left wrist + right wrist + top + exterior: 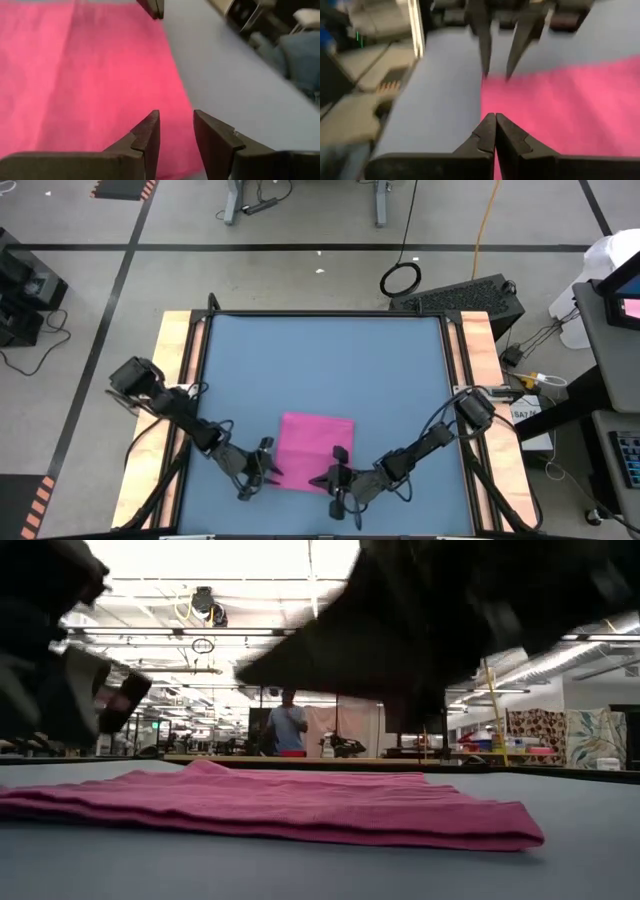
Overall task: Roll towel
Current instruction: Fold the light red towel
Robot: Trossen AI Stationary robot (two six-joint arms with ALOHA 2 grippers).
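The magenta-pink towel (315,445) lies flat on the blue tabletop (320,360), close to the near edge; in the low view the towel (300,805) shows several flat layers. My left gripper (262,470) stands open at its near-left corner, fingers (150,135) on either side of the towel's near edge (187,125). My right gripper (337,470) is over the near-right part, fingers shut (495,117), the towel (570,105) below and beyond them. The right wrist view shows the left gripper (496,76) facing it. My right gripper's shut fingertips (490,125) point slanting down toward the table's left, above the towel close to its near edge. No cloth shows between them and the towel lies flat. I cannot tell whether they touch it.
Wooden rails (180,380) run along both sides of the table. Bare blue surface stretches from the towel to the far edge. A person (288,725) stands in the room beyond the table.
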